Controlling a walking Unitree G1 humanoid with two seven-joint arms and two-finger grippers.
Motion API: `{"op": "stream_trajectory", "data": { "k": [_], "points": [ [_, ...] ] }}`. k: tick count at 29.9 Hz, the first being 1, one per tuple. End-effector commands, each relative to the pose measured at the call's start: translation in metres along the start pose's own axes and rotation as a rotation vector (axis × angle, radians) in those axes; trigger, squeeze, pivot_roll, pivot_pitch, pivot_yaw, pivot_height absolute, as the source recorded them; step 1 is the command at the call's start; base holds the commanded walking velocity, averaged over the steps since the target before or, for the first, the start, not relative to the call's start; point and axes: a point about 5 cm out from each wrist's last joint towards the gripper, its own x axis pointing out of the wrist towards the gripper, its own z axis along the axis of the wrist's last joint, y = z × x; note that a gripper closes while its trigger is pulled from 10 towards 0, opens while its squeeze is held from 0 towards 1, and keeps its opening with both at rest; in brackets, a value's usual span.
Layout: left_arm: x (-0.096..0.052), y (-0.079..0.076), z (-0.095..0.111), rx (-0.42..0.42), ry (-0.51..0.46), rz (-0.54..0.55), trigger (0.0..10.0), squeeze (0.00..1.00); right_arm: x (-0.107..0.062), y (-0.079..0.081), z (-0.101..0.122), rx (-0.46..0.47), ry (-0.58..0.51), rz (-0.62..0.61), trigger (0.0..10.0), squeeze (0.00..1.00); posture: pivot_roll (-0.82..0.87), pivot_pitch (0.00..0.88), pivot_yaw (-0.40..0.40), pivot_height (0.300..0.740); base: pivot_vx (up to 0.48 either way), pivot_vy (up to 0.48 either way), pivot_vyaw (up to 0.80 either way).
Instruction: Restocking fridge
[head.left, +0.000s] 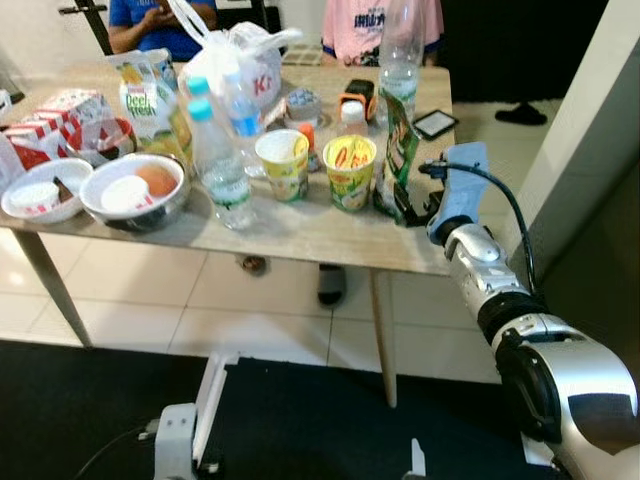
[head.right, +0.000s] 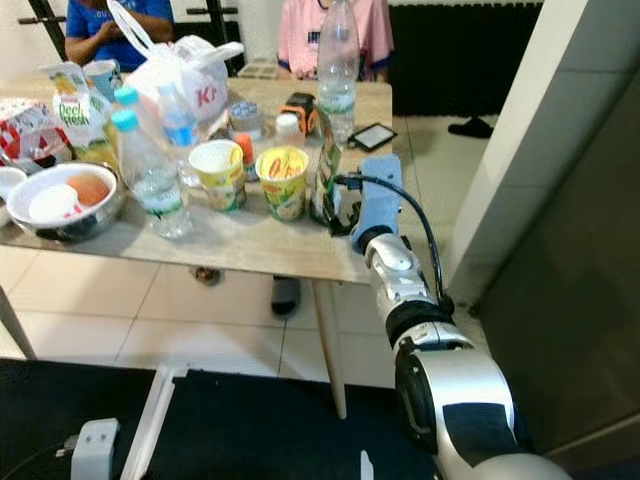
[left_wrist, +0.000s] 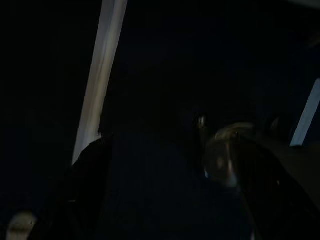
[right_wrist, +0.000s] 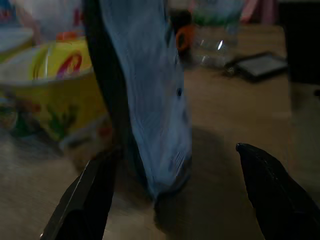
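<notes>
A green snack pouch stands upright near the right front edge of the wooden table. My right gripper reaches over that edge to the pouch. In the right wrist view the gripper is open, and the pouch's pale back stands between the two black fingers, close to one finger and apart from the other. A yellow noodle cup sits just left of the pouch. The left wrist view is very dark, with only faint shapes.
Another noodle cup, water bottles, a tall bottle, a steel bowl, a juice carton and a plastic bag crowd the table. Two people sit behind it. A pale wall rises at my right.
</notes>
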Motion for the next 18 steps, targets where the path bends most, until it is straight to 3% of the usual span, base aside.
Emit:
{"op": "stream_trajectory", "data": {
  "k": [1,13,18],
  "points": [
    [-0.006,0.023,0.004,-0.02,-0.027,0.049,10.0,0.0,0.0,0.004,-0.005,0.009,0.025,0.004,10.0,0.0,0.13,0.156,0.055,0.74,0.0,0.0,0.0],
    [-0.007,0.025,0.013,-0.035,-0.083,0.038,10.0,0.0,0.004,0.012,0.006,0.015,-0.005,0.023,10.0,0.0,0.15,0.2,0.05,0.74,0.0,0.0,0.0],
    [-0.008,0.019,0.001,-0.011,-0.057,0.008,10.0,0.0,0.007,0.016,0.015,0.039,-0.036,0.022,10.0,0.0,0.17,0.224,0.05,0.74,0.0,0.0,0.0]
  ]
}}
